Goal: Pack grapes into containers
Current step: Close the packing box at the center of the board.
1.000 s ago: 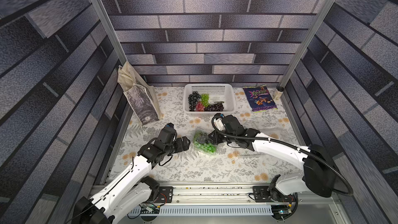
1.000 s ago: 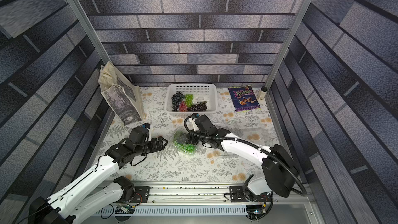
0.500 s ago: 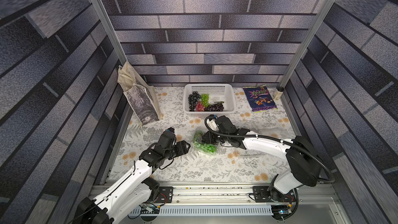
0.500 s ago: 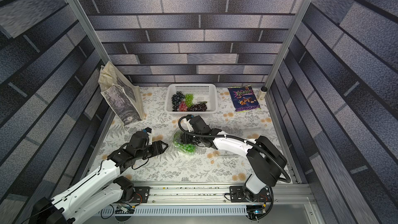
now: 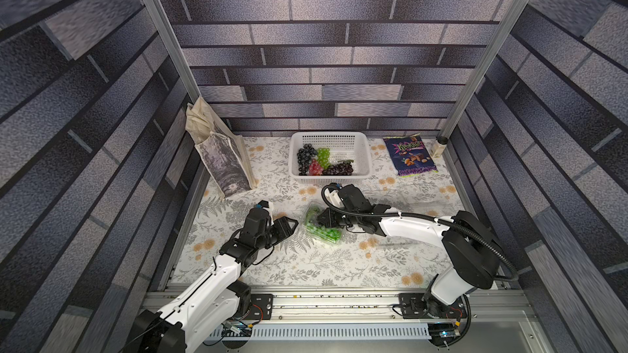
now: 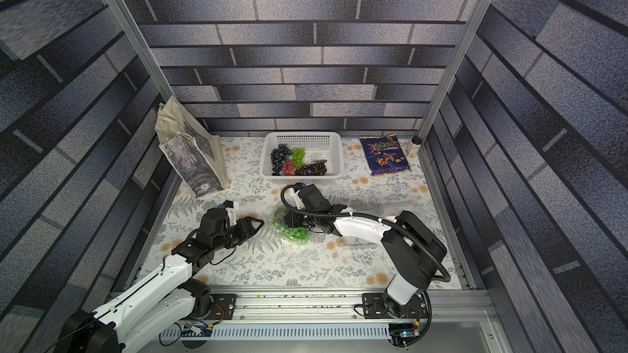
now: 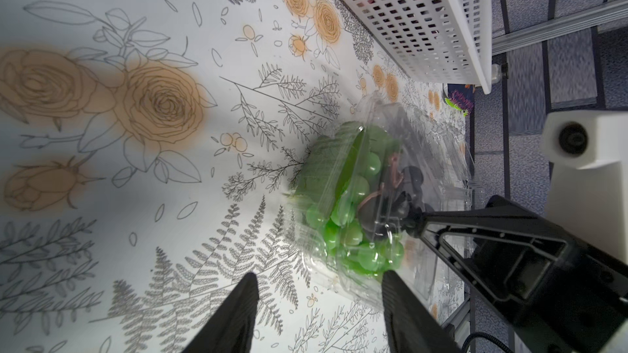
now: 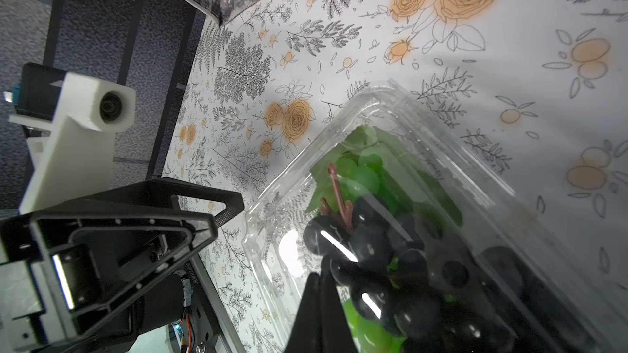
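Your left tool (image 5: 291, 224) is half-open, empty, beside the box (image 5: 324, 235), right tool (image 5: 322, 221) shut at its lid (image 8: 424, 151): brace the wall, press the lid down evenly.

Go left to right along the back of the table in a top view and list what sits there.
Tote bag → white basket → purple snack packet → small jar.

Both arms stretch low and forward toward each other, the left gripper (image 5: 291, 226) with jaws parted, the right gripper (image 5: 321, 221) closed, their tips near one another.
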### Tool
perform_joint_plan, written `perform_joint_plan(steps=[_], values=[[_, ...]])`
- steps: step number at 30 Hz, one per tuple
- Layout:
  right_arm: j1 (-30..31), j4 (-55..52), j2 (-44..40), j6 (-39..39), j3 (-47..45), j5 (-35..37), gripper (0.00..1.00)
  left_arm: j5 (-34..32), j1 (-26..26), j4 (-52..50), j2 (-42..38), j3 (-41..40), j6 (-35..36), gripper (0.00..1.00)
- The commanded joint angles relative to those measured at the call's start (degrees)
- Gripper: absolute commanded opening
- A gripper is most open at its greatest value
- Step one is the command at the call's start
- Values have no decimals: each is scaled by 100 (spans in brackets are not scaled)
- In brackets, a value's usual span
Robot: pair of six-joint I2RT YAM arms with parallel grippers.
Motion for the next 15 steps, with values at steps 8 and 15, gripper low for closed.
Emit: perform_joint_plan(steps=[8,15], values=[[70,182,112,104,-134,-63,0,216,58,743,555,-140,-299,53],[80,243,140,145,-177,-66,0,322,58,1161,901,-239,-429,49]])
